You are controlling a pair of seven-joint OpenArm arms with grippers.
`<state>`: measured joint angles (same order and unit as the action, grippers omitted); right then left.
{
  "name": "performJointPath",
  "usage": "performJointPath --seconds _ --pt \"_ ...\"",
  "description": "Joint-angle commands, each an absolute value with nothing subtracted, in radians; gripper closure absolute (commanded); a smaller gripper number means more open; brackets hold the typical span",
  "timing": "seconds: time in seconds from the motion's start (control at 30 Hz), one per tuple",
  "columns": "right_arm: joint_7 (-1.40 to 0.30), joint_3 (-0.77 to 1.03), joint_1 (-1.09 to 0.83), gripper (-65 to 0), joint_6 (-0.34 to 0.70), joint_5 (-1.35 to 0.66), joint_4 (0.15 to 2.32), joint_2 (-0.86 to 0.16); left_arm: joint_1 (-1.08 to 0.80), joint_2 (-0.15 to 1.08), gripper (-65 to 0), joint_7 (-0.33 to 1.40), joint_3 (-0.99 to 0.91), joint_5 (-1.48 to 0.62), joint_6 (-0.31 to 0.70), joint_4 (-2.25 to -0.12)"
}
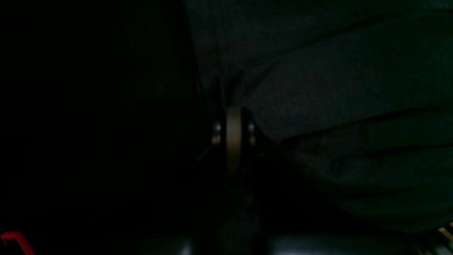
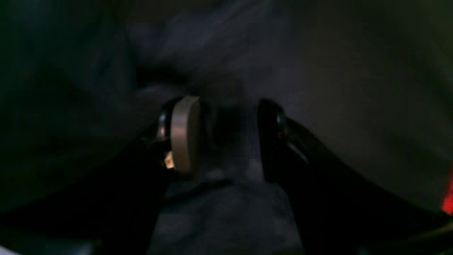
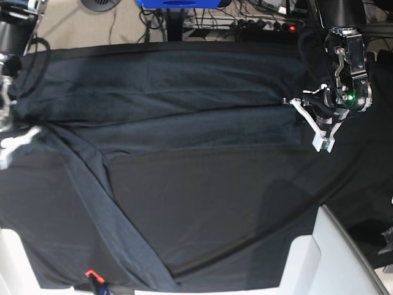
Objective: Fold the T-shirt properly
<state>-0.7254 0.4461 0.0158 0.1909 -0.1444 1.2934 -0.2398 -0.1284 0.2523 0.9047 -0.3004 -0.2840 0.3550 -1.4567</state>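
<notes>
The dark charcoal T-shirt (image 3: 184,117) lies spread across the far half of the black tablecloth (image 3: 233,209). One long sleeve (image 3: 110,215) runs diagonally toward the front edge. My left gripper (image 3: 295,104) is at the shirt's right edge. In the left wrist view its jaws (image 1: 233,109) are pressed together, with shirt cloth (image 1: 336,88) pinched at the tips. My right gripper (image 3: 18,141) is blurred at the shirt's left end. In the right wrist view its jaws are part open over the shirt cloth (image 2: 226,212), with nothing gripped between them yet.
White table parts (image 3: 307,258) show at both front corners. A small red and black object (image 3: 92,276) sits at the front edge. Cables and a power strip (image 3: 264,24) lie on the floor behind the table. Both wrist views are very dark.
</notes>
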Motion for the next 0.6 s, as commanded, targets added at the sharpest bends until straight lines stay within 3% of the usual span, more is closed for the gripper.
performJointPath --seconds 0.0,0.17,0.27,0.3,0.57 --pt "-0.694 0.478 0.033 -24.3 0.193 -0.143 1.342 -0.245 -0.119 0.265 0.0 0.891 -0.306 -0.283 0.354 -1.477" --pt "-0.636 0.498 0.047 -21.0 0.348 -0.142 1.36 -0.239 -0.117 0.265 0.0 0.891 -0.306 -0.283 0.354 -1.477" --pt "-0.618 0.501 0.11 -2.7 0.394 -0.139 1.237 -0.243 -0.113 0.263 0.0 0.891 -0.306 -0.283 0.354 -1.477" --pt "-0.616 0.501 0.128 0.0 0.397 -0.139 1.193 -0.246 -0.113 0.263 0.0 0.891 -0.306 -0.283 0.354 -1.477" --pt "-0.507 0.501 0.2 0.0 0.395 -0.137 0.957 -0.275 -0.116 0.265 0.0 0.891 -0.306 -0.283 0.352 -1.475"
